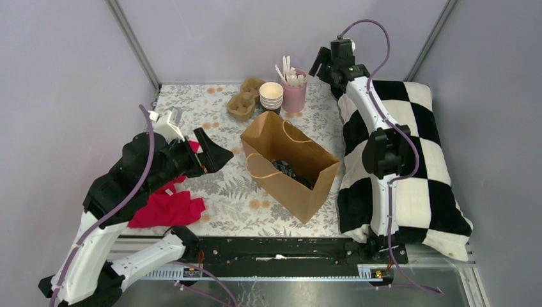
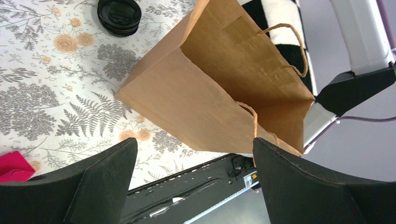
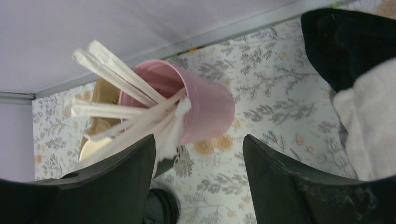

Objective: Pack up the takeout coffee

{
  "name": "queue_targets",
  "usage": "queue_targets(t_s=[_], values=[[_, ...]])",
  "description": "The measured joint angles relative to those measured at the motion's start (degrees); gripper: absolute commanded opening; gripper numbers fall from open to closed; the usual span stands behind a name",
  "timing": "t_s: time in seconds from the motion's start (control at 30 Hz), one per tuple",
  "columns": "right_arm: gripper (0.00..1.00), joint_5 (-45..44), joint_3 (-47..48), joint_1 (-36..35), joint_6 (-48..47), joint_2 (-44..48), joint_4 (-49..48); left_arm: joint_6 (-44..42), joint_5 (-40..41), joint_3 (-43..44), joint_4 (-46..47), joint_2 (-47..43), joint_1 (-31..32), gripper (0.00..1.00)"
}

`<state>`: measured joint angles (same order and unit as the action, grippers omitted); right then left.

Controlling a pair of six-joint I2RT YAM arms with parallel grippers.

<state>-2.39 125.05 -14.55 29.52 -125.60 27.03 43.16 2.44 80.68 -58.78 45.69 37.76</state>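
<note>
A brown paper bag [image 1: 291,167] stands open at the middle of the table. A black thing [image 1: 286,169] rests inside it; it looks like the takeout coffee's lidded cup, but its detail is unclear. My left gripper [image 1: 214,153] hovers just left of the bag, open and empty. In the left wrist view the bag [image 2: 219,88] fills the space ahead of the gripper [image 2: 195,149], its inside bottom hidden. My right gripper [image 1: 321,64] is at the back of the table, open and empty. In its wrist view the gripper [image 3: 199,144] hangs over the table beside a pink cup [image 3: 201,109].
The pink cup [image 1: 294,94] holds wrapped sticks. Beside it are nested lidless cups [image 1: 271,96] and brown cup carriers [image 1: 246,99]. A low stack of black lids [image 2: 119,16] lies beyond the bag. A red cloth [image 1: 167,206] lies front left, a checkered pillow [image 1: 409,173] along the right.
</note>
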Motion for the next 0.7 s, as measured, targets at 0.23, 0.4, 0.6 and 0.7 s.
queue_targets(t_s=[0.23, 0.4, 0.6, 0.7], values=[[0.58, 0.02, 4.33, 0.04, 1.92, -4.13, -2.78, -4.83, 0.98, 3.39, -1.51, 3.67, 0.00, 0.99], [0.48, -0.09, 5.77, 0.04, 3.54, -5.79, -5.09, -8.44, 1.09, 6.38, -2.54, 6.86, 0.00, 0.99], [0.34, -0.09, 7.45, 0.04, 4.87, -9.35, -5.95, -11.96, 1.03, 8.39, -4.79, 10.49, 0.00, 0.98], [0.28, -0.13, 7.52, 0.04, 5.29, -10.64, -5.92, -13.35, 0.94, 8.66, -5.55, 11.41, 0.00, 0.98]])
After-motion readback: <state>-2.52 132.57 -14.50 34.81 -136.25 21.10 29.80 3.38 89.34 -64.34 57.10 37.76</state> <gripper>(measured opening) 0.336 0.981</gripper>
